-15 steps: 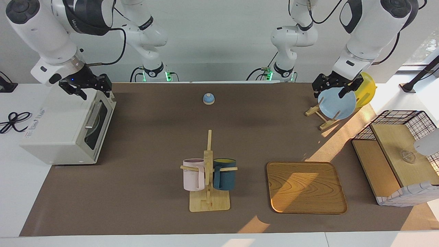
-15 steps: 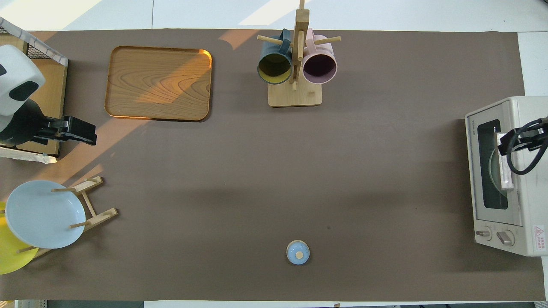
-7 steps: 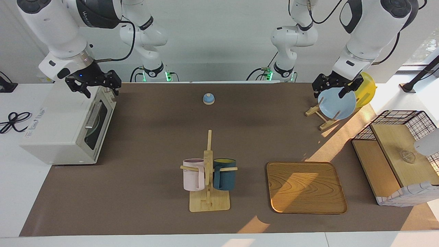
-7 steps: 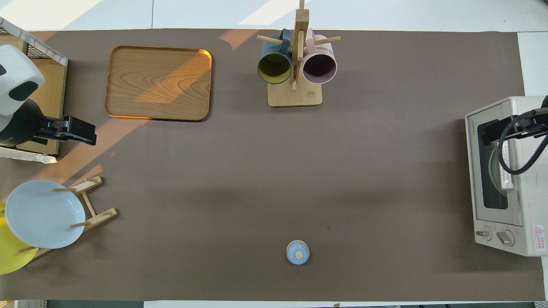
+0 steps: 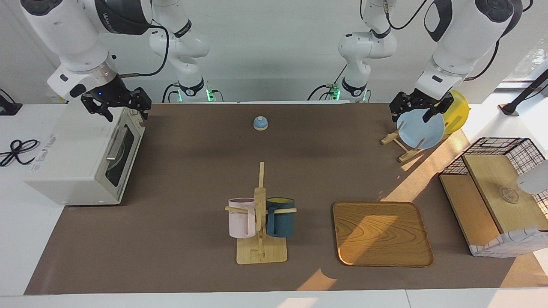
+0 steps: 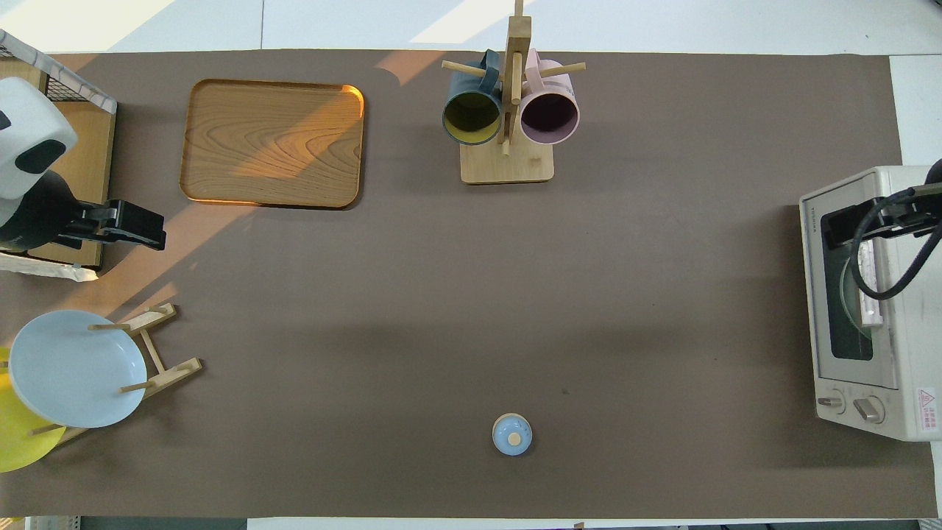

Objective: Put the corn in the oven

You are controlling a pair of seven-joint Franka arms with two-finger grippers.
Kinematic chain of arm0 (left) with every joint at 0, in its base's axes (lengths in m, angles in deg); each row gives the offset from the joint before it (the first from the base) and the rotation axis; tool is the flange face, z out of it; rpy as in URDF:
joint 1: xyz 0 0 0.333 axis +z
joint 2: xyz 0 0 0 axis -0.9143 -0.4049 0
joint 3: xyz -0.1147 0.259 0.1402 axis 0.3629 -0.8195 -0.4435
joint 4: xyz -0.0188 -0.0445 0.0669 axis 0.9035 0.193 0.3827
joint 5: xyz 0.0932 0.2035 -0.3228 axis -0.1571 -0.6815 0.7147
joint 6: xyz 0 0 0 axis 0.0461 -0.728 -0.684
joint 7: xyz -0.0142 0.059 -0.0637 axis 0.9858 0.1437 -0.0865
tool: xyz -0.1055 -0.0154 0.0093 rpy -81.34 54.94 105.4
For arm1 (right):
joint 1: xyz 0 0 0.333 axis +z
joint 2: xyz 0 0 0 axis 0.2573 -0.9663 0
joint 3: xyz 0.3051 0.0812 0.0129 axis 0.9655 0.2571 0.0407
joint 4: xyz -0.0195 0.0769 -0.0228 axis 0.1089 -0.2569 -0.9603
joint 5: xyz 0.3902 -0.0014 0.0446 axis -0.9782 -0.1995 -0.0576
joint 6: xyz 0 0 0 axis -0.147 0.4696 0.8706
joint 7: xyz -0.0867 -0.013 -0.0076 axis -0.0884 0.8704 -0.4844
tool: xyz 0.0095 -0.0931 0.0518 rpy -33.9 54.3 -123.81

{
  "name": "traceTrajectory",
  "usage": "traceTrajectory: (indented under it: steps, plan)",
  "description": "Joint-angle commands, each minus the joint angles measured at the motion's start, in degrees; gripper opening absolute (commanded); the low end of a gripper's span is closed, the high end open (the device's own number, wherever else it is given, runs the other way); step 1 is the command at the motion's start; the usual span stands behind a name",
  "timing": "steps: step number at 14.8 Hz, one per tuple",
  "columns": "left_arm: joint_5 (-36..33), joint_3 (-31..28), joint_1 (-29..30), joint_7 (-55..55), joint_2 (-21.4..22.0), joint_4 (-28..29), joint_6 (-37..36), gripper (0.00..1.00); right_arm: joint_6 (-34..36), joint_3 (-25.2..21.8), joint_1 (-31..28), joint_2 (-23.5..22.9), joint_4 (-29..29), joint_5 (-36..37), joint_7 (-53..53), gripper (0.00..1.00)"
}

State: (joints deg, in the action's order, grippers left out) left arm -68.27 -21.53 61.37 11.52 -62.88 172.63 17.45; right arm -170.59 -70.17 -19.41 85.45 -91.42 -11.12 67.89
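The off-white oven [image 5: 64, 162] stands at the right arm's end of the table, its dark-glass door [image 5: 122, 154] shut; it also shows in the overhead view [image 6: 909, 353]. A round dish shows dimly through the glass. No corn is in view in either frame. My right gripper [image 5: 123, 111] hangs open and empty just above the oven's top front edge, and shows in the overhead view [image 6: 846, 224] over the door. My left gripper [image 5: 410, 116] is open and empty, up in the air by the plate rack; the overhead view [image 6: 129, 224] puts it between the rack and the basket.
A blue plate [image 5: 421, 130] and a yellow plate [image 5: 457, 112] stand in a wooden rack. A wire-mesh basket [image 5: 496, 188] with wooden shelves, a wooden tray [image 5: 381, 233], a mug rack [image 5: 260, 231] with two mugs and a small blue bell [image 5: 260, 123] are on the brown mat.
My right gripper has risen from just over the oven's top and shifted a little toward the door's top edge. The left arm has not moved.
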Motion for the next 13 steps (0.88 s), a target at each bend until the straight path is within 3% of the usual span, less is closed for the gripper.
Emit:
traceTrajectory:
  steps: [1, 13]
  plan:
    - [0.47, 0.3, 0.7, 0.44, 1.23, 0.95, -0.51, 1.0, 1.02, -0.54, 0.45, -0.85, 1.59, -1.44, -1.27, 1.0]
    - [0.38, 0.3, 0.7, 0.44, 1.23, 0.95, -0.51, 1.0, 1.55, -2.57, 2.82, -0.24, 1.33, -1.44, -1.79, 1.0]
